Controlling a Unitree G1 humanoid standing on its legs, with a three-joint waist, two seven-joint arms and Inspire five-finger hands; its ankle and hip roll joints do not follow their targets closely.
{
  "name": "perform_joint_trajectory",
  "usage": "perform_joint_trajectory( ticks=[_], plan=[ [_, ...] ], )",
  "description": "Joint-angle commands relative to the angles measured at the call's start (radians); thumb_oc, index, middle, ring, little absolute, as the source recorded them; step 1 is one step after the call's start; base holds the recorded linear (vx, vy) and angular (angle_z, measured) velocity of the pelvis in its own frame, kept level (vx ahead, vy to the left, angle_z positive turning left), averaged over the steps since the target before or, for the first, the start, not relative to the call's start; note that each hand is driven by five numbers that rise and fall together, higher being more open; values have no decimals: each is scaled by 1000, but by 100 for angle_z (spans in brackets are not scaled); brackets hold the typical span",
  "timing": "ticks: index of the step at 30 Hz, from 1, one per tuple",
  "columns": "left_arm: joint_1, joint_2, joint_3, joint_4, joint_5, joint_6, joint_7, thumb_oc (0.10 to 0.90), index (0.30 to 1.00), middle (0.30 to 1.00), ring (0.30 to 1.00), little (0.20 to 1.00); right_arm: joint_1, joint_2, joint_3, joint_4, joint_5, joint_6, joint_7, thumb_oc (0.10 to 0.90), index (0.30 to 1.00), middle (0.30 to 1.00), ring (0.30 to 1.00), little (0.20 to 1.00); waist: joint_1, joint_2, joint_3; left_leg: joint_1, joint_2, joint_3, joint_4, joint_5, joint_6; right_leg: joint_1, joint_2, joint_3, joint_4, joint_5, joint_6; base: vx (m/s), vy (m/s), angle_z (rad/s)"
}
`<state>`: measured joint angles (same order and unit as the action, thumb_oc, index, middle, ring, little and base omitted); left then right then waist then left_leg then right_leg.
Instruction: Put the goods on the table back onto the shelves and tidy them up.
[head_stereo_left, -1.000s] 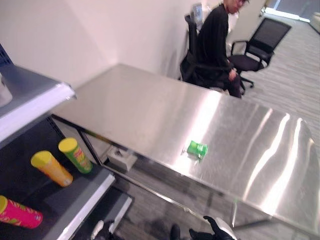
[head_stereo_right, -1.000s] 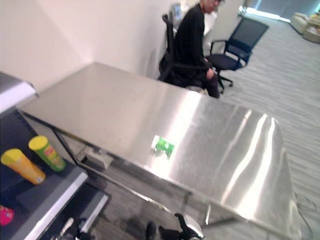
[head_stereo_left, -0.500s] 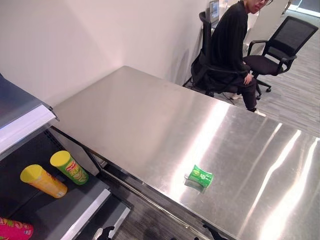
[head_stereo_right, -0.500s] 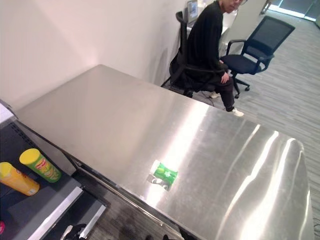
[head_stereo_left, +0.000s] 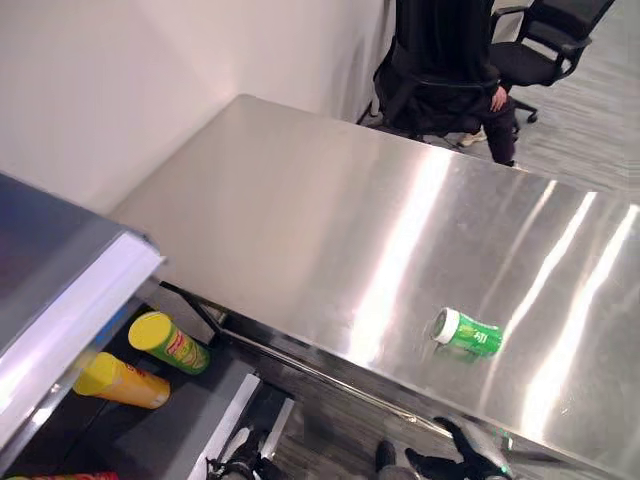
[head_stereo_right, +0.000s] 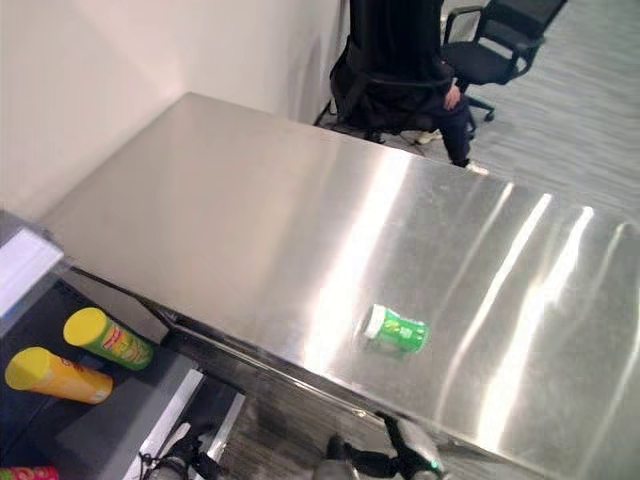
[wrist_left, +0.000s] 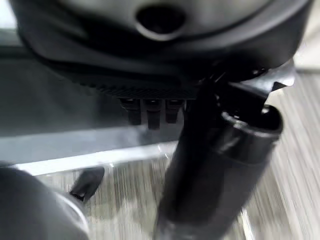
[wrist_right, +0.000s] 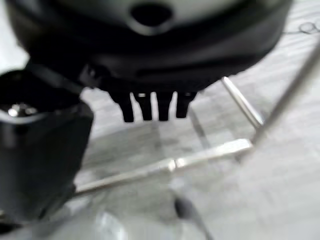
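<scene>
Both sets of fingers hang straight and released, holding nothing: the left hand (wrist_left: 210, 150) shows its short fingers (wrist_left: 152, 111) pointing at striped floor beside a thick thumb, and the right hand (wrist_right: 150, 60) shows the same row of fingers (wrist_right: 150, 107) above thin metal legs and floor. In the head views the right hand appears low at the bottom edge, right of centre, below the near rim of the worktop (head_stereo_left: 300, 220). The one item left to shelve is a small green can (head_stereo_left: 467, 333) with a pale end, lying on its side at the lower right of the frame, close to the worktop's near edge and well apart from either hand. It looks light and rigid (possibly thin-walled, so a hard squeeze may dent it), and being round on polished steel it will likely roll if nudged; a grasp across the middle of its body, thumb against fingers, seems safest. At the lower left the shelf (head_stereo_left: 70, 290) carries a green-wrapped tube (head_stereo_left: 168, 343) and a yellow tube (head_stereo_left: 120, 381) standing side by side. A seated person in black (head_stereo_left: 440, 50) is at the upper edge, beyond the worktop.
</scene>
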<state>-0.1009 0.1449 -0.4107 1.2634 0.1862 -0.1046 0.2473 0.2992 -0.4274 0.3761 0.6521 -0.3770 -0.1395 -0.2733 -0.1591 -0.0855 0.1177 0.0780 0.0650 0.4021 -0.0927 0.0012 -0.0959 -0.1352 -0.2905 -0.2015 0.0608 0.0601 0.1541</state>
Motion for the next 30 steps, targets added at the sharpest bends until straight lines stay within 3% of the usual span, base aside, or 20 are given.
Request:
perform_joint_trajectory(
  ticks=[1, 2, 3, 5, 6, 8, 10, 11, 12, 14, 16, 18, 21, 23, 25, 26, 27, 28, 29, 30],
  plan=[
    [-73, 62, 52, 32, 41, -18, 30, 800, 900, 900, 900, 900, -9, -22, 49, -42, -2, -23, -12, 800, 900, 900, 900, 900, -1, 12, 10, -3, 1, 18, 5, -76, 34, -65, -30, -3, -54, 216, 96, -149, 78, -71],
    [-74, 62, 52, 32, 41, -18, 30, 800, 900, 900, 900, 900, -10, -22, 49, -42, -2, -23, -13, 800, 900, 900, 900, 900, 0, 11, 10, -3, 1, 19, 5, -76, 34, -66, -30, -2, -54, 216, 96, -144, 159, -73],
    [-77, 65, 51, 32, 51, -16, 27, 800, 900, 900, 900, 900, -10, -12, 49, -47, 5, -22, -12, 800, 900, 900, 900, 900, 7, 26, 21, -7, 8, 28, 5, -92, 43, -59, -18, -25, -28, 154, 91, -136, 172, -60],
    [-71, 68, 60, 25, 43, -16, 28, 800, 900, 900, 900, 900, -16, -7, 56, -41, 5, -28, -13, 800, 900, 900, 900, 900, 23, 31, 26, -23, 10, 49, 5, -79, 52, -34, -10, -59, 35, 95, 73, -265, 186, -90],
    [-49, 72, 79, 19, 32, -15, 25, 800, 900, 900, 900, 900, -28, -5, 74, -44, -15, -30, -9, 800, 900, 900, 900, 900, 56, 35, 20, -47, 19, 89, 5, -54, 73, 3, -11, -107, 156, 11, 45, -326, 120, -83],
    [-24, 80, 87, 9, 22, -17, 21, 800, 900, 900, 900, 900, -57, -5, 92, -29, -27, -32, -7, 800, 900, 900, 900, 900, 96, 34, -2, -75, 24, 121, 11, -36, 87, 70, -26, -140, 222, -28, 34, -318, -5, -61],
    [-4, 91, 88, -11, 9, -22, 18, 800, 900, 900, 900, 900, -88, -2, 100, -27, -26, -37, -11, 800, 900, 900, 900, 900, 138, 16, -48, -117, 15, 143, 17, -8, 94, 173, -35, -141, 207, 7, 50, -272, -151, -86],
    [2, 97, 88, -13, 8, -24, 15, 800, 900, 900, 900, 900, -98, -8, 103, -50, -27, -41, -14, 800, 900, 900, 900, 900, 164, -7, -75, -149, 14, 163, 20, 13, 93, 227, -51, -131, 172, 71, 75, -241, -174, -91],
    [2, 100, 86, -14, 7, -28, 15, 800, 900, 900, 900, 900, -96, -11, 101, -64, -26, -41, -13, 800, 900, 900, 900, 900, 175, -19, -81, -158, 13, 163, 20, 26, 89, 242, -47, -128, 139, 70, 77, -237, -202, -74],
    [5, 101, 99, -14, 7, -28, 22, 800, 900, 900, 900, 900, -94, -25, 113, -112, -39, -47, -10, 800, 900, 900, 900, 900, 188, -36, -103, -173, 25, 170, 24, 50, 74, 279, -24, -118, 39, 32, 86, -141, -199, -54],
    [10, 100, 110, -15, 3, -28, 27, 800, 900, 900, 900, 900, -91, -37, 123, -143, -46, -51, -4, 800, 900, 900, 900, 900, 197, -37, -106, -173, 43, 177, 31, 62, 62, 283, -12, -122, 16, 15, 83, -115, -188, -41],
    [21, 98, 131, -19, -1, -26, 37, 800, 900, 900, 900, 900, -96, -78, 137, -235, -58, -73, 18, 800, 900, 900, 900, 900, 213, -36, -108, -191, 111, 187, 60, 102, 29, 307, 41, -138, -50, -63, 57, -177, -277, -24],
    [36, 86, 139, -14, 9, -19, 34, 800, 900, 900, 900, 900, -92, -120, 134, -332, -40, -94, 49, 800, 900, 900, 900, 900, 220, -26, -103, -210, 165, 167, 77, 152, -2, 326, 100, -151, -76, -133, 17, -147, -197, -35],
    [47, 84, 163, 9, 1, -8, 20, 800, 900, 900, 900, 900, -82, -182, 147, -450, 37, -137, 119, 800, 900, 900, 900, 900, 232, -30, -94, -224, 196, 145, 75, 192, -19, 339, 143, -157, -84, -164, -8, -173, -195, 13],
    [47, 86, 167, 12, 2, -5, 18, 800, 900, 900, 900, 900, -84, -219, 157, -509, 61, -149, 149, 800, 900, 900, 900, 900, 234, -28, -90, -235, 208, 128, 75, 212, -29, 344, 156, -162, -84, -176, -19, -130, -135, 45],
    [32, 93, 175, 17, -9, -3, 12, 800, 900, 900, 900, 900, -109, -263, 174, -552, 88, -157, 173, 800, 900, 900, 900, 900, 253, -34, -68, -268, 232, 82, 129, 241, -53, 346, 169, -155, -77, -183, -35, -176, -125, 48],
    [25, 95, 178, 11, -20, -4, 11, 800, 900, 900, 900, 900, -129, -279, 182, -569, 106, -158, 187, 800, 900, 900, 900, 900, 264, -36, -54, -277, 227, 24, 173, 209, -53, 337, 167, -150, -68, -184, -43, -291, -103, 52],
    [28, 95, 182, 12, -35, -15, 15, 800, 900, 900, 900, 900, -153, -296, 206, -569, 116, -164, 205, 800, 900, 900, 900, 900, 279, -38, -43, -280, 209, -54, 208, 154, -29, 314, 153, -158, -46, -170, -47, -199, -16, 29],
    [27, 95, 183, 13, -35, -16, 15, 800, 900, 900, 900, 900, -156, -296, 207, -568, 116, -164, 205, 800, 900, 900, 900, 900, 275, -37, -42, -285, 209, -58, 215, 149, -27, 314, 152, -161, -44, -171, -46, -132, 49, -10],
    [21, 85, 174, 2, -54, -14, 18, 800, 900, 900, 900, 900, -161, -300, 225, -579, 106, -161, 214, 800, 900, 900, 900, 900, 275, -28, -37, -274, 195, -148, 227, 122, -24, 313, 140, -170, -9, -183, -49, -15, 35, -30]
  ],
)
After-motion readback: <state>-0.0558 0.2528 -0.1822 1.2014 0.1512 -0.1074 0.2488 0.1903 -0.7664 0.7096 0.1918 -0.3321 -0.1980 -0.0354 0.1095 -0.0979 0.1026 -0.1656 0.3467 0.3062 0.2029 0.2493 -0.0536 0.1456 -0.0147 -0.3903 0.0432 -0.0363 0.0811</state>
